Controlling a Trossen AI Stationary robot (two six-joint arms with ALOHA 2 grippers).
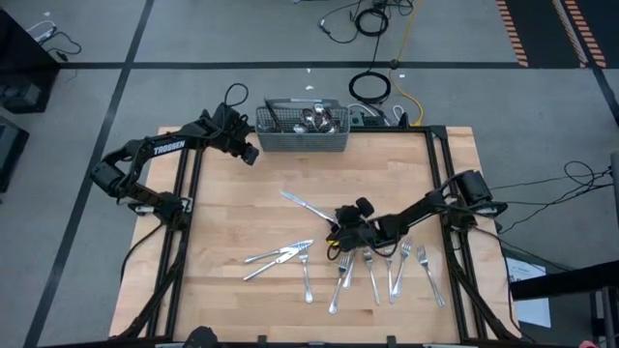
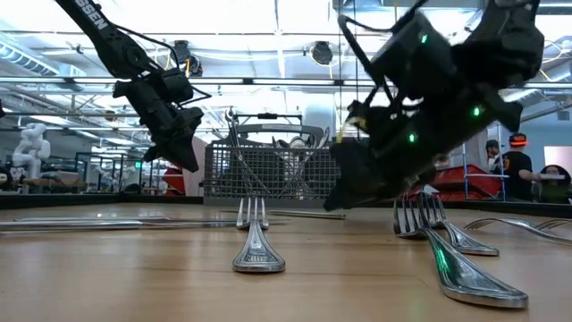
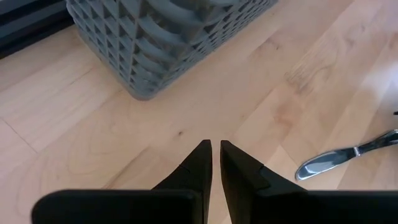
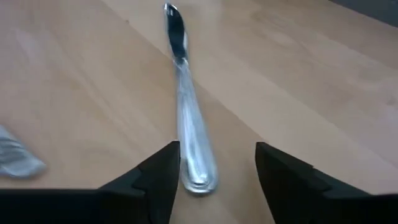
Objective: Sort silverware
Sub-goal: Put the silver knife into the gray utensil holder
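My right gripper [image 4: 217,171] stands open over the knife [image 4: 186,112] at frame centre; lifting carelessly could drag its handle askew.

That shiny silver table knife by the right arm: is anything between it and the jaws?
Nothing visible: the shiny silver table knife lies on bare wood, its handle end between the right gripper's open jaws.

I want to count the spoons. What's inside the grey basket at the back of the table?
The grey basket holds shiny silverware: rounded spoon bowls show at its middle, with a few handles poking up. Its mesh walls hide the lower parts, so counting them isn't possible.
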